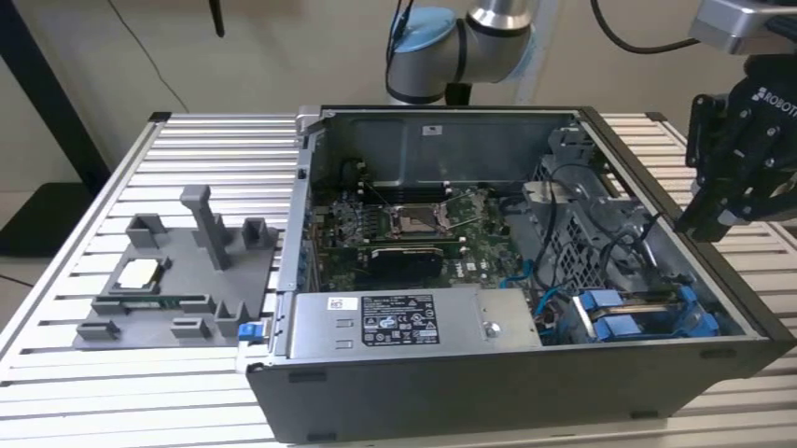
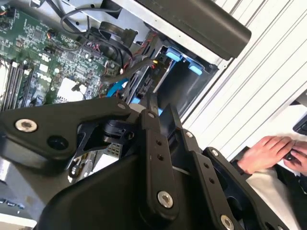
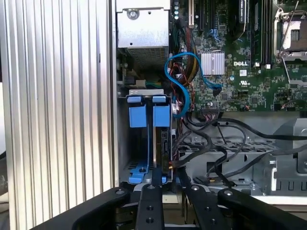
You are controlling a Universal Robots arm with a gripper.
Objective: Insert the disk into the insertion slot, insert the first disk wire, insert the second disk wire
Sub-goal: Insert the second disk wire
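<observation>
The gripper (image 1: 700,219) hangs over the open case (image 1: 498,392) wall on the exterior view's right, above the slot (image 1: 641,313). In both wrist views its fingers (image 3: 148,201) stand narrow, with nothing seen between them. The slot (image 3: 148,143) lies in the case corner beside the power supply (image 1: 398,322), 2 blue tabs (image 3: 149,112) at its mouth. Whether the disk sits inside, I cannot tell. A blue cable (image 3: 184,81) loops nearby. A hand (image 2: 266,151) rests beyond the table.

1 computer case (image 1: 498,397), 1 power-supply box (image 1: 412,322), 1 gripper (image 1: 710,210), 2 blue tabs (image 3: 137,111)
</observation>
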